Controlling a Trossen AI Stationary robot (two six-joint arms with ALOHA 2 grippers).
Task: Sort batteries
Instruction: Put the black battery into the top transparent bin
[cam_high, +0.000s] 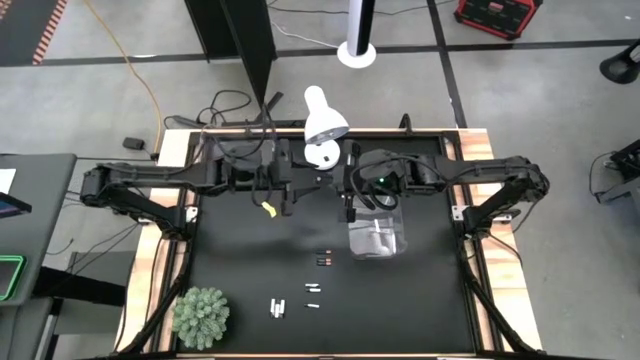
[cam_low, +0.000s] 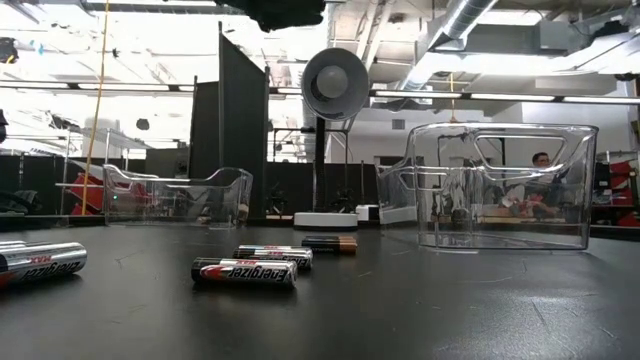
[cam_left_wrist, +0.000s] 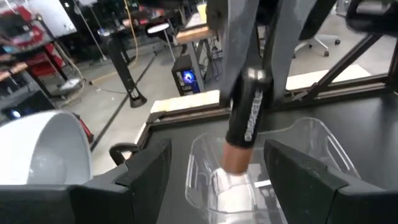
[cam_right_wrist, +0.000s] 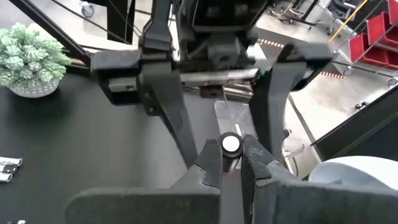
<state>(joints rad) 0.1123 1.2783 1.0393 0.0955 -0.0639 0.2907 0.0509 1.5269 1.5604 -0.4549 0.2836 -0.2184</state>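
My right gripper (cam_right_wrist: 231, 148) is shut on a dark battery (cam_left_wrist: 247, 115) with a copper end, up in the air at the table's far middle. My left gripper (cam_left_wrist: 217, 168) is open. Its two fingers stand on either side of that battery's copper end without touching it. In the high view the two grippers (cam_high: 305, 186) (cam_high: 337, 190) face each other under the lamp. Several more batteries (cam_high: 322, 260) (cam_high: 277, 307) lie on their sides on the black table, also seen in the low view (cam_low: 245, 271). My right gripper pinches the battery between its two fingertips (cam_right_wrist: 208, 163). In its wrist view I see the battery end-on, its white cap (cam_right_wrist: 231, 144) facing the camera. The battery points on along the fingers, and its copper end (cam_left_wrist: 236, 158) sticks out free. It is clear of the table, over the gap between two clear bins.
A clear plastic bin (cam_high: 378, 236) stands right of centre, and the low view shows a second one (cam_low: 180, 195) farther left. A white lamp (cam_high: 325, 125) stands at the far edge, and a small green plant (cam_high: 200, 317) sits at the near left corner.
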